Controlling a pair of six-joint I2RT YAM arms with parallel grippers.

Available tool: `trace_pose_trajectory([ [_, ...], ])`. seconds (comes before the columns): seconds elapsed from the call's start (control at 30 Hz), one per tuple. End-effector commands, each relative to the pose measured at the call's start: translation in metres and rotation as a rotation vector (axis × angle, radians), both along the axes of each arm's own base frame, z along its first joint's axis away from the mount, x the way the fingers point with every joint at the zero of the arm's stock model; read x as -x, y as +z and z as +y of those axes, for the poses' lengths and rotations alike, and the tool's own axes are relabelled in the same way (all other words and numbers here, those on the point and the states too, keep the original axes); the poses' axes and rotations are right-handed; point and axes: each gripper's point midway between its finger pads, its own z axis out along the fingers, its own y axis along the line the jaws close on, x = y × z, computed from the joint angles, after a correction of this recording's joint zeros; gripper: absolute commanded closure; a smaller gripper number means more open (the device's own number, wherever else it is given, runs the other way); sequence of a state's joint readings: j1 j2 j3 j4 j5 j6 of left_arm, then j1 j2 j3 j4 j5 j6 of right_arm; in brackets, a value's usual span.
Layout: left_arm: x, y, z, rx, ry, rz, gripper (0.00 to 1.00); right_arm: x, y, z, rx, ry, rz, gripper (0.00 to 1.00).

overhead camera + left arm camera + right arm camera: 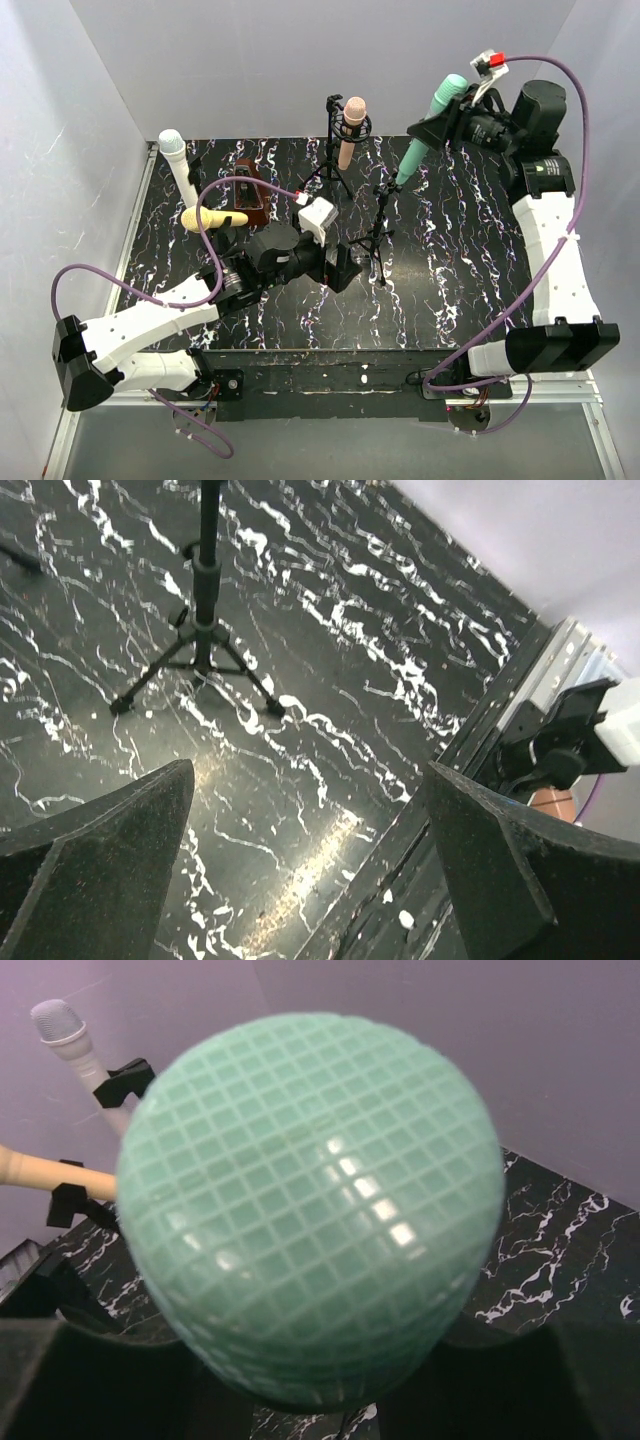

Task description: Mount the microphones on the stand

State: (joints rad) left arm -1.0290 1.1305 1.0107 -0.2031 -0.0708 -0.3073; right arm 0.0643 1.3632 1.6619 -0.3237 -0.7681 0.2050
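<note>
My right gripper (432, 128) is shut on a green microphone (425, 135) and holds it tilted, high above the back right of the table, head up. Its mesh head (310, 1200) fills the right wrist view, with the dark fingers (90, 1380) below it. An empty black tripod stand (380, 230) is mid-table, below the microphone's tail. My left gripper (340, 268) is open and empty, well above the table beside that stand; the left wrist view shows its tripod (200, 640) ahead of the fingers (110, 870). A pink microphone (350, 128) sits in another stand behind.
A white microphone (178, 162) and a yellow microphone (212, 218) sit in clips at the back left, also in the right wrist view (65, 1035). A brown object (250, 192) lies beside them. White walls enclose the black marbled table (460, 260).
</note>
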Motion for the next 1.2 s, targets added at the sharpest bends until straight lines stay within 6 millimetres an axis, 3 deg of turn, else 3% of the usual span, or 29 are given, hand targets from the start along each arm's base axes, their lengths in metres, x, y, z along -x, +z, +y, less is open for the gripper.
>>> trace_pose_trajectory([
  [0.0,0.002,-0.004,0.006,-0.008,0.011,0.014,0.02,-0.019,0.023,-0.002,0.057,-0.068,-0.137,0.99],
  [0.43,0.005,-0.015,0.012,-0.005,0.029,0.043,0.02,-0.046,-0.001,0.009,0.099,-0.058,-0.13,0.99],
  [1.17,0.01,-0.019,0.017,0.0,0.026,0.059,0.02,-0.034,-0.1,0.031,0.302,0.063,0.001,0.99],
])
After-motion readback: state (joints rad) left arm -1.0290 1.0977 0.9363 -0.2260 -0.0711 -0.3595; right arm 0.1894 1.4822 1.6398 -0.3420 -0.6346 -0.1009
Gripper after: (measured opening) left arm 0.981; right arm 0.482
